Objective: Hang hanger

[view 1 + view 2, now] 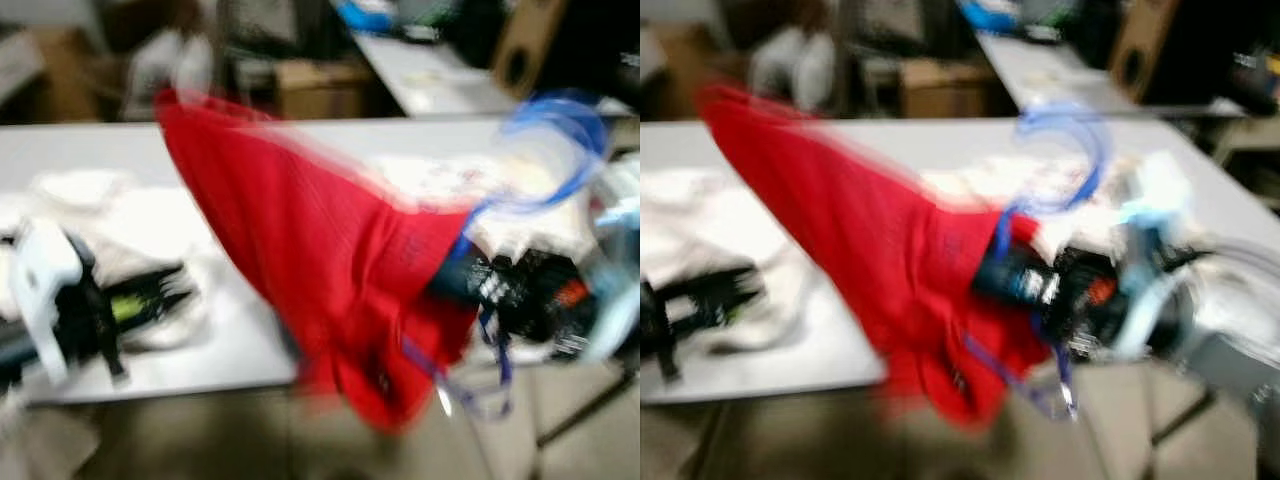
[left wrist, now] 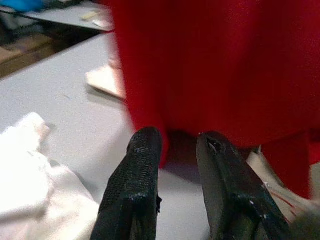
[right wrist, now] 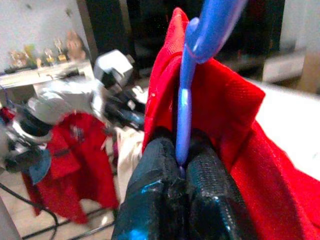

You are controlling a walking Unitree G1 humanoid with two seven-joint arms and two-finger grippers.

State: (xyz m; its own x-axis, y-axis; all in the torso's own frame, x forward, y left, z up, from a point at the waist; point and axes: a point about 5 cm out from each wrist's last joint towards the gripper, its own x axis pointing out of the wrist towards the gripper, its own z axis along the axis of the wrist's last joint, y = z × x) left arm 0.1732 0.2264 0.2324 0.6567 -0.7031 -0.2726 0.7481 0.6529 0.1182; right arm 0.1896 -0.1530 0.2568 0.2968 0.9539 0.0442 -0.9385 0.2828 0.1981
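Note:
A red garment (image 1: 320, 260) hangs on a blue hanger (image 3: 186, 100), whose hook (image 1: 560, 140) curves up at the right. My right gripper (image 3: 182, 145) is shut on the hanger's neck, with red cloth bunched around its fingers. It holds the garment above the front edge of the grey table (image 1: 100, 150). My left gripper (image 2: 177, 140) is open, with nothing between its fingers, low over the table at the left (image 1: 170, 290), just short of the garment's hem. The head views are blurred.
White cloth (image 1: 120, 230) lies on the table under my left arm. A second table (image 1: 440, 80), a cardboard box (image 1: 320, 85) and a brown speaker (image 1: 525, 40) stand behind. The floor (image 1: 200, 440) shows in front of the table.

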